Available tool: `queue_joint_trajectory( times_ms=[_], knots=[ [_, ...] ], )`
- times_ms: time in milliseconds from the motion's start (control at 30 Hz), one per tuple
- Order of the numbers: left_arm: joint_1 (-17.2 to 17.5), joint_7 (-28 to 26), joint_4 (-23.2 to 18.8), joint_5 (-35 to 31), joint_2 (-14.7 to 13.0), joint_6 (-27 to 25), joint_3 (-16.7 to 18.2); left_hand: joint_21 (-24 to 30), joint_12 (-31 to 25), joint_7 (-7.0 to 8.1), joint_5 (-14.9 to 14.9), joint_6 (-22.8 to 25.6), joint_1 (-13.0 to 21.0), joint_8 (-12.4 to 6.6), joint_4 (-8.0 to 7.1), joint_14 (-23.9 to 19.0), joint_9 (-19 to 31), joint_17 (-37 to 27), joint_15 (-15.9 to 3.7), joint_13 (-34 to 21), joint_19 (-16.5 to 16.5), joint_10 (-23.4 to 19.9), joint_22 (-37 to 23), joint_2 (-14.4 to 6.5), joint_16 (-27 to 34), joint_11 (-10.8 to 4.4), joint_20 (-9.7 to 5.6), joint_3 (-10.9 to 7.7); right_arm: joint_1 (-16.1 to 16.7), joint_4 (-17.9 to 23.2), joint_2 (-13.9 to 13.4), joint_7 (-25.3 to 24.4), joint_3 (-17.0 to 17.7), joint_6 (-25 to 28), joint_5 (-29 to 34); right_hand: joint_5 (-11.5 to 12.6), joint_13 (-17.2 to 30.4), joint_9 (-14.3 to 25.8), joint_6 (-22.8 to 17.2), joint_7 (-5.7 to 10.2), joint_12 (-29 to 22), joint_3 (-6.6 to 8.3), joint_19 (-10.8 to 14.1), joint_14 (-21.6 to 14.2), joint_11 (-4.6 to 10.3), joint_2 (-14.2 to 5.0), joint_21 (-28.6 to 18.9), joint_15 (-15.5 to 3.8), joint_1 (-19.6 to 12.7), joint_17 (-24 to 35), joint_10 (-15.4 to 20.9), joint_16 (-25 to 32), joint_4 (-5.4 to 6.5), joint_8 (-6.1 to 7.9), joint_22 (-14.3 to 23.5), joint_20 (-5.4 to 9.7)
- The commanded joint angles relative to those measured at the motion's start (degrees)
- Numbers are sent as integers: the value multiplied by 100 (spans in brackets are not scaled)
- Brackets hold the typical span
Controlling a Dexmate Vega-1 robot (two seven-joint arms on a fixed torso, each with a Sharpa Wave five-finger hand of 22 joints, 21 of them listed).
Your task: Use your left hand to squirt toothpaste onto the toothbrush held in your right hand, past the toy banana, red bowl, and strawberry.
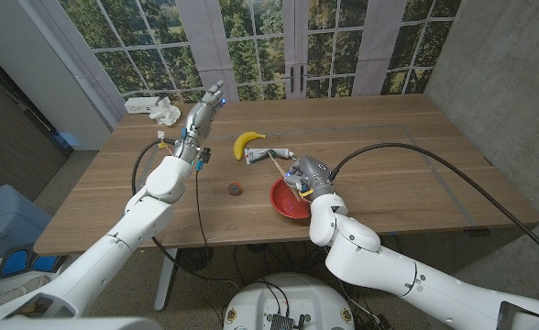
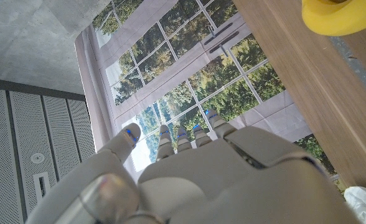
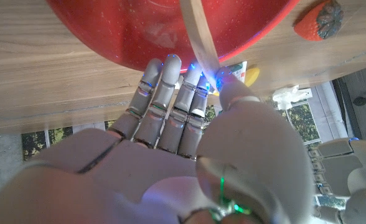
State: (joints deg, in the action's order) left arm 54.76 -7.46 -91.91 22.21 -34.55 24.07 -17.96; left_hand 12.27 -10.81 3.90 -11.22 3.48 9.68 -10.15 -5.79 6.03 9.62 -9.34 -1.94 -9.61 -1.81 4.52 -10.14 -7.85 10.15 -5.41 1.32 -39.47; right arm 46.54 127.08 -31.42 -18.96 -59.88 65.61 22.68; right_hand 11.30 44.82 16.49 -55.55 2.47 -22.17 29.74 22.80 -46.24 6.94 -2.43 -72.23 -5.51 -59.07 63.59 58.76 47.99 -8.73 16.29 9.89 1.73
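- The right robot hand (image 1: 303, 177) is clamped on the toothbrush (image 1: 278, 165), pinching its pale wooden handle between thumb and fingers; it hovers at the far rim of the red bowl (image 1: 283, 203), and the handle slants away toward the far left.
- In the right wrist view the same handle (image 3: 198, 31) runs across the bowl (image 3: 108, 37), with the strawberry (image 3: 318, 20) on the bench beside it.
- The left robot hand (image 1: 207, 103) is raised above the far left part of the bench, fingers apart and stretched out, holding nothing; the left wrist view shows its fingers (image 2: 170, 140) against the windows.
- The toothpaste tube (image 1: 269, 153) lies on the bench just beside the banana (image 1: 246, 140), near the brush's far end and well apart from the left robot hand.
- Judged step: the brush is in hand, but the tube is not yet picked up, so no paste can be squeezed.
- The next move calls for the right robot hand to open and let go of the brush at the red bowl.
- The strawberry (image 1: 236, 190) sits alone to the left of the bowl.
- The wooden bench (image 1: 407, 156) also carries a white crumpled thing (image 1: 166, 113) and a power strip (image 1: 141, 105) at its far left corner.
- Beyond stand tall windows (image 1: 251, 46) onto trees and a grey wall on the right.
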Motion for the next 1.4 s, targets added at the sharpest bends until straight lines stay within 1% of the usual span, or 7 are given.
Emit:
queue_joint_trajectory(
  times_ms=[33, 633, 700, 867, 1000, 1167, 1400],
  knots=[
    [-108, 67, 137, -1, 33, 96, -27, -11, 15, -8, 30, -21, 78, 12, 46, 15, 6, -14, -305, -18, 3, 13, 3, -283, -9, 0, 12, -26, -730, -90, 45, 292, -567, 894, -219, -7, 5, -12, 210, 7, 101, -87, -93, 169, -3, 211, 91, -599, 249, -95, -232, -164, 38, -97, -1, -106],
    [-268, 166, 280, 17, 64, 146, -75, -28, 19, -5, 75, -30, 91, 12, 159, 14, 6, -10, -294, -18, 8, 25, 3, -239, -11, 2, 6, -29, -1066, -131, 179, -7, -724, 1437, -674, -98, 118, -63, 776, -49, 270, -587, -285, 508, -82, 690, 386, -404, 904, -344, -932, -405, 103, -346, -14, -428],
    [-271, 167, 287, 15, 66, 151, -77, -30, 19, -8, 79, -31, 94, 12, 173, 14, 6, -11, -299, -18, 9, 24, 3, -239, -12, 4, 10, -31, -1039, -103, 167, -68, -680, 1437, -721, -83, 144, -58, 933, -95, 283, -692, -305, 572, -123, 717, 463, -393, 1145, -324, -1052, -419, 191, -402, -15, -460],
    [-288, 189, 306, 13, 57, 148, -89, -36, 18, -7, 87, -35, 98, 13, 201, 13, 6, -11, -298, -18, 7, 23, 3, -239, -11, -2, 9, -34, -559, 10, -50, -518, -201, 587, -918, -66, 193, 44, 1243, -275, 331, -884, -357, 996, -397, 544, 688, -183, 1746, -674, -1464, -811, 435, -450, -9, -519],
    [-289, 179, 319, 15, 66, 162, -86, -41, 20, 2, 93, -41, 99, 14, 222, 17, 6, -11, -299, -18, 1, 28, 3, -233, -13, 7, 13, -33, -75, -25, -238, -1013, 172, -458, -922, -65, 164, 100, 1445, -336, 406, -799, -410, 1166, -485, 254, 824, -102, 1896, -949, -1778, -1124, 507, -472, -4, -509],
    [-283, 194, 321, 39, 55, 154, -83, -44, 19, 0, 100, -43, 100, 13, 251, 15, 6, -11, -297, -18, 3, 27, 3, -226, -12, 11, 13, -31, 493, -227, -311, -1549, 700, -1803, -950, 93, 16, 97, 1585, -349, 588, -536, -479, 1404, -557, -93, 947, 0, 1841, -1280, -2090, -1543, 418, -466, 4, -445],
    [-291, 208, 337, 45, 48, 162, -82, -50, 21, 4, 108, -57, 100, 17, 284, 21, 6, -11, -293, -18, 0, 33, 3, -219, -13, 5, 10, -26, 866, -405, -209, -1761, 1137, -2577, -905, 181, -141, 73, 1688, -375, 815, -518, -561, 1601, -652, -156, 1042, 122, 2093, -1570, -2378, -1873, 437, -449, 10, -402]
  ],
)
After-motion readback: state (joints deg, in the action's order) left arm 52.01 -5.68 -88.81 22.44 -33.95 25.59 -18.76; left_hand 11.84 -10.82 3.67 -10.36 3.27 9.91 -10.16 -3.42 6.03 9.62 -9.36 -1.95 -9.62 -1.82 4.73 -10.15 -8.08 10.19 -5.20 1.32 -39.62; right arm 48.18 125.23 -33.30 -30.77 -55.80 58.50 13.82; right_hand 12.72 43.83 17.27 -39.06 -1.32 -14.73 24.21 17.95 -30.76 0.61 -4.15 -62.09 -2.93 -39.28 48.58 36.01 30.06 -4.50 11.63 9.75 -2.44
